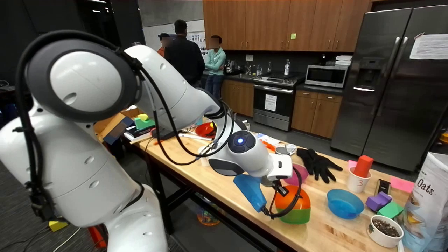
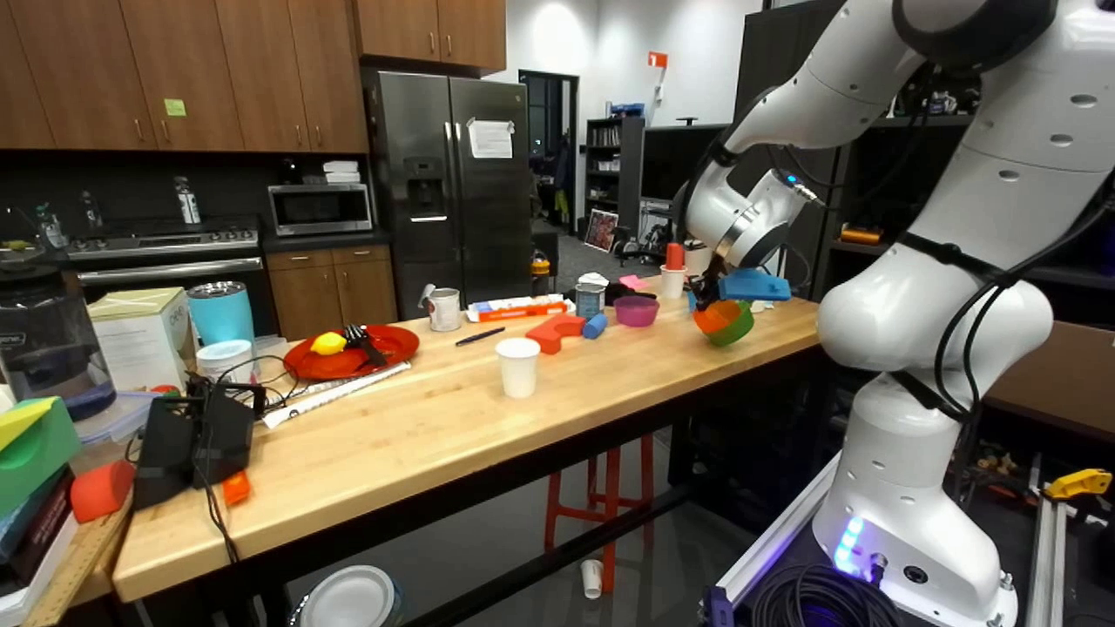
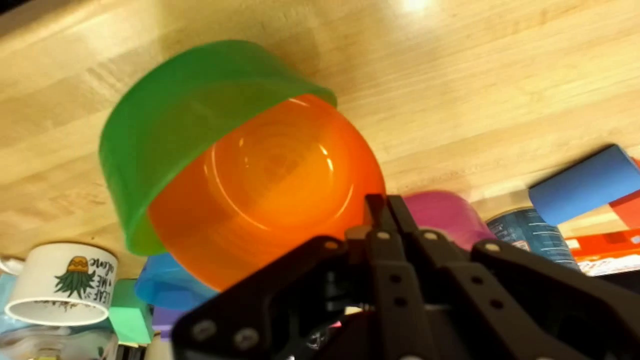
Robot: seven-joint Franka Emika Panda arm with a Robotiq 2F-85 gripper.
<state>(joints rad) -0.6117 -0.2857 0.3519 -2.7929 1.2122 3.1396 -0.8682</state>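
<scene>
My gripper [image 3: 386, 202] is shut on the rim of an orange bowl [image 3: 280, 170], one finger inside it. The orange bowl is tilted and sits partly inside a green bowl [image 3: 150, 130]. In both exterior views the orange bowl [image 1: 297, 199] [image 2: 716, 315] rises tilted out of the green bowl [image 1: 295, 216] [image 2: 742, 327]. I cannot tell whether the green bowl touches the table. A pink bowl [image 3: 445, 215] lies just beyond the fingertips. A blue bowl [image 3: 167, 287] is partly hidden behind the orange bowl. The fingers are mostly hidden in the exterior views.
Near the blue bowl [image 1: 345, 204] are a white mug [image 1: 385, 231], purple block [image 1: 378, 201], oats bag [image 1: 425, 199] and a cup with a red block [image 1: 358, 180]. Black gloves [image 1: 318, 164] lie behind. A white cup [image 2: 518, 367] and red plate [image 2: 401, 341] stand farther along the table.
</scene>
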